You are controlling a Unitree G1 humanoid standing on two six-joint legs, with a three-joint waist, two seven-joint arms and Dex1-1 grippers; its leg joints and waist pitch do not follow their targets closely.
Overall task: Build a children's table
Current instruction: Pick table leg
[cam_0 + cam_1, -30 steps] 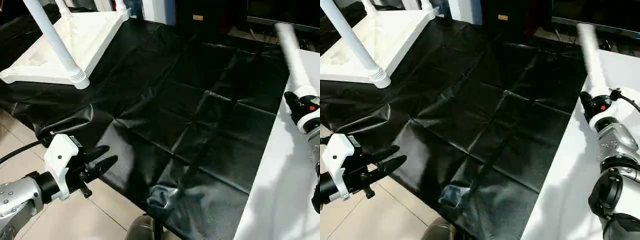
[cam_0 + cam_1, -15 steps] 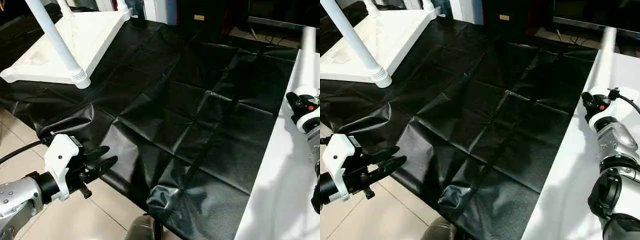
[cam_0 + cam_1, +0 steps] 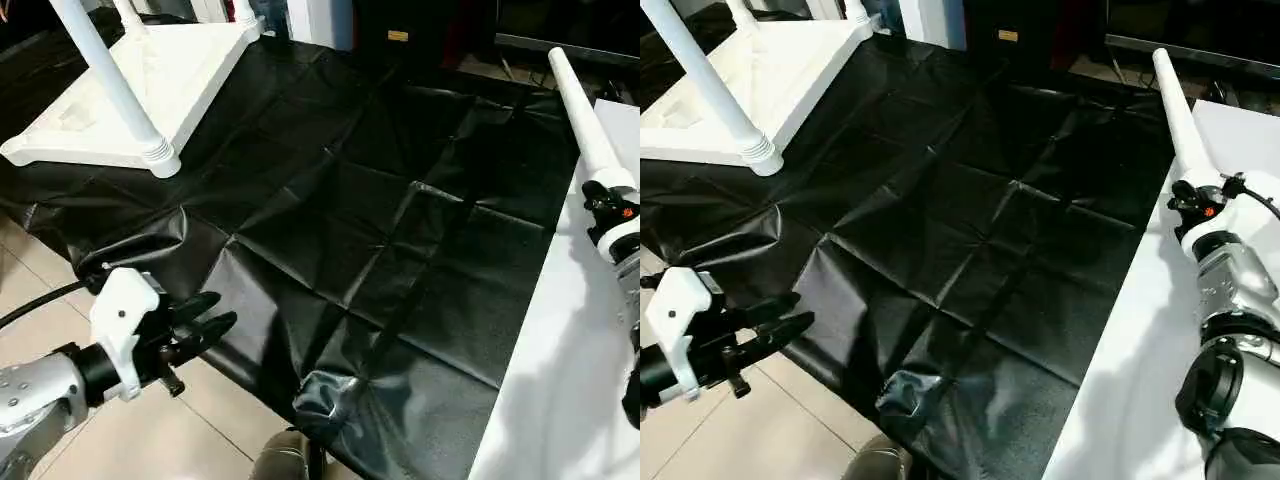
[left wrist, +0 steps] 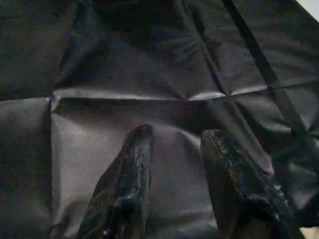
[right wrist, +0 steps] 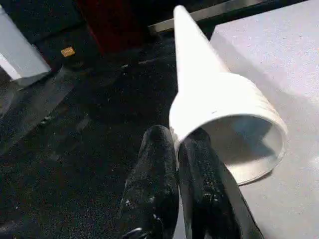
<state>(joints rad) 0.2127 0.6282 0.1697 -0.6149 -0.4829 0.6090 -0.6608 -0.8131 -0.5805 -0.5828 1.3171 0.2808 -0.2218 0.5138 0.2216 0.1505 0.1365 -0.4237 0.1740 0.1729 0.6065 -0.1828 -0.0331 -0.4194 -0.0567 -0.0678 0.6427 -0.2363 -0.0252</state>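
Right claw (image 5: 175, 149) has pinched shut on rim of long white tapered plastic tube leg (image 3: 585, 125), resting on flat white board (image 3: 560, 400) | left claw (image 3: 205, 325) stays half-open, empty | upturned white ribbed tabletop (image 3: 170, 75) far left awaits fourth leg

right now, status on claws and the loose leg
Left claw open, empty, over black sheet. Right claw shut on leg rim. Top far left. Nothing between.
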